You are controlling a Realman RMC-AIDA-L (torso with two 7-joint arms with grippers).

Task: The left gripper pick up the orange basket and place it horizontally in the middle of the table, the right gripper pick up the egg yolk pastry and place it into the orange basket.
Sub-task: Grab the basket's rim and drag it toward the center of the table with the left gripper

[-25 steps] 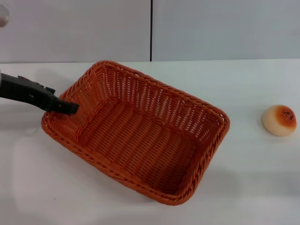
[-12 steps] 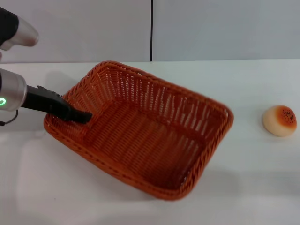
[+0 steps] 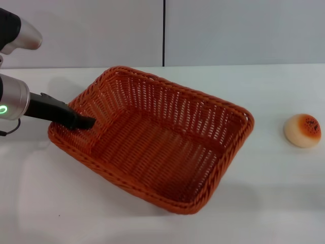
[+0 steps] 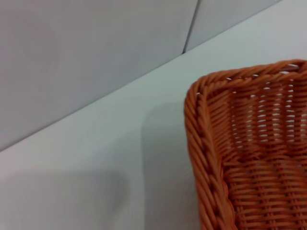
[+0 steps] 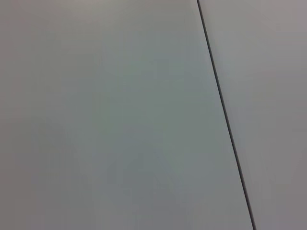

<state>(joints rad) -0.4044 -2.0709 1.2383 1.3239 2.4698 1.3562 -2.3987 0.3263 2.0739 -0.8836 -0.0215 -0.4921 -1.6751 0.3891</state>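
Orange woven basket (image 3: 167, 152), cream pastry (image 3: 302, 130) browned orange with dark specks, white table (image 3: 274, 203).

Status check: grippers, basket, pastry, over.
Left gripper at the basket's left end wall, fingers on the rim. Basket sits skewed on the table. Pastry far right, untouched. Right gripper out of view.

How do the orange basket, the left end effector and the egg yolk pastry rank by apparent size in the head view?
1. The orange basket, by far the largest.
2. The left end effector, counting only its visible black part at the basket's left wall.
3. The egg yolk pastry, smallest, though close to the end effector in apparent size, so that order is unsure.
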